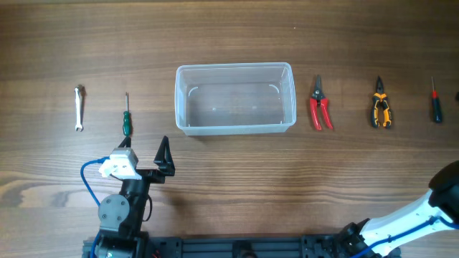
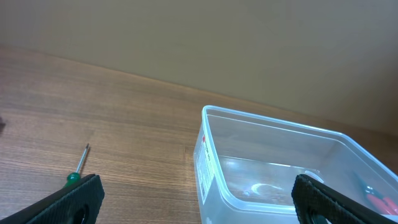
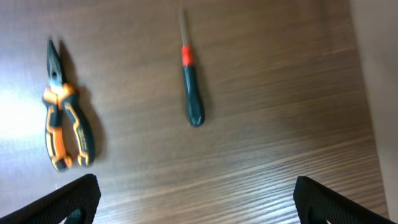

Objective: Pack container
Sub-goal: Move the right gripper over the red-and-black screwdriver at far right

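Note:
The clear plastic container [image 1: 180, 100] stands empty at the table's middle; it also shows in the left wrist view [image 2: 272, 121]. My left gripper [image 1: 145, 155] is open and empty, just in front of the container's front-left corner; its fingers frame the left wrist view [image 2: 196, 200]. My right gripper [image 3: 196, 202] is open and empty above bare table, short of the orange-and-black pliers [image 3: 65, 124] and a dark screwdriver with a red band [image 3: 191, 87]. Both arms show in the overhead view.
A small wrench [image 1: 79, 107] and a green-handled screwdriver [image 1: 126, 119] lie left of the container. Red-handled cutters [image 1: 320, 106], the orange pliers [image 1: 381, 107] and the dark screwdriver [image 1: 435, 102] lie in a row to its right.

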Controlling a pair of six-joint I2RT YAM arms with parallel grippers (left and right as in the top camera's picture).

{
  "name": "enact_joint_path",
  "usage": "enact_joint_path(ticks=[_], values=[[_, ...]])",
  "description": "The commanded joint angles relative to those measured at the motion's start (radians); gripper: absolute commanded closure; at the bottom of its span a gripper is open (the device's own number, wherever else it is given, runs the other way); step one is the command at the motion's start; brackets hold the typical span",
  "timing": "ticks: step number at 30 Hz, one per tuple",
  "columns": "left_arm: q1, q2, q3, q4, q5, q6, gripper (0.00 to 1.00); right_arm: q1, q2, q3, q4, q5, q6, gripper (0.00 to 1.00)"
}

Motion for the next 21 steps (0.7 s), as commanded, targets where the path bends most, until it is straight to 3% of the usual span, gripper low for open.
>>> enact_joint_path(ticks=[1, 6, 14, 21], values=[[0.007, -0.007, -0.006, 0.003, -0.01, 0.021, 0.0, 0.027, 0.046, 0.023, -0.035, -0.019, -0.128, 0.0], [0.007, -0.007, -0.006, 0.003, -0.01, 0.021, 0.0, 0.053, 0.043, 0.023, -0.027, -0.09, -0.132, 0.0], [0.007, -0.007, -0.006, 0.003, -0.01, 0.021, 0.0, 0.096, 0.057, 0.031, 0.149, 0.045, -0.129, 0.0], [0.007, -0.007, -0.006, 0.003, -0.01, 0.021, 0.0, 0.1, 0.182, 0.13, 0.11, 0.055, -0.124, 0.0]])
